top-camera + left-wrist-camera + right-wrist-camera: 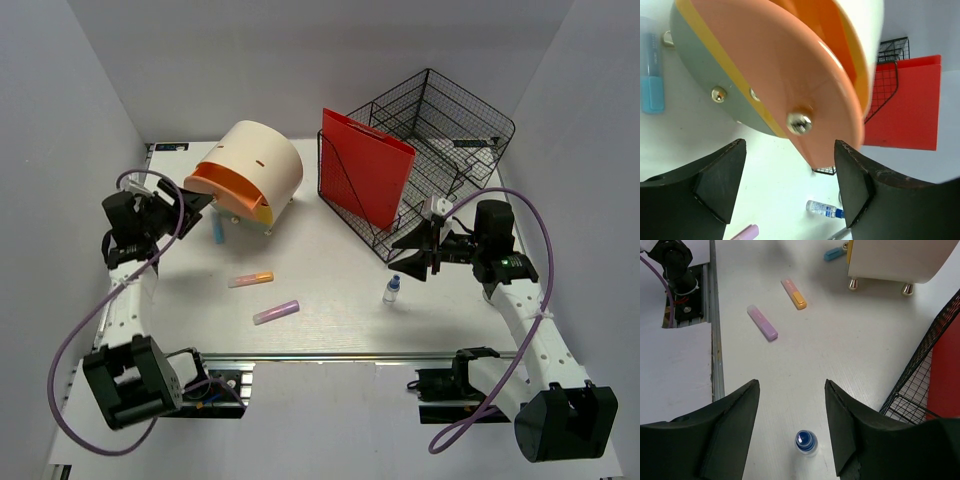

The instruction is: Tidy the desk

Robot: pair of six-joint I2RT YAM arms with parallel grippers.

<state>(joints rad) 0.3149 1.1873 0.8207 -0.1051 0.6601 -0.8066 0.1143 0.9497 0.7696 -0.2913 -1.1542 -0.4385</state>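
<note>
Both holding nothing: right gripper, partly open, and left gripper, wide open. In the right's case, poised above a small bottle with a blue cap. Upright on the desk, just left of the fingertips and a little nearer, centred under the gap from the wrist view (so probably a tilt downward first, then a drop and close). Nearer arm for it by far: the right. On the left, fingers parted either side of a metal knob on the peach flap of the round-topped box; touching or apart, cannot tell. Loose between the arms, long axes roughly left to right: purple marker and orange marker. Blue marker partly hidden at the box's foot.
</note>
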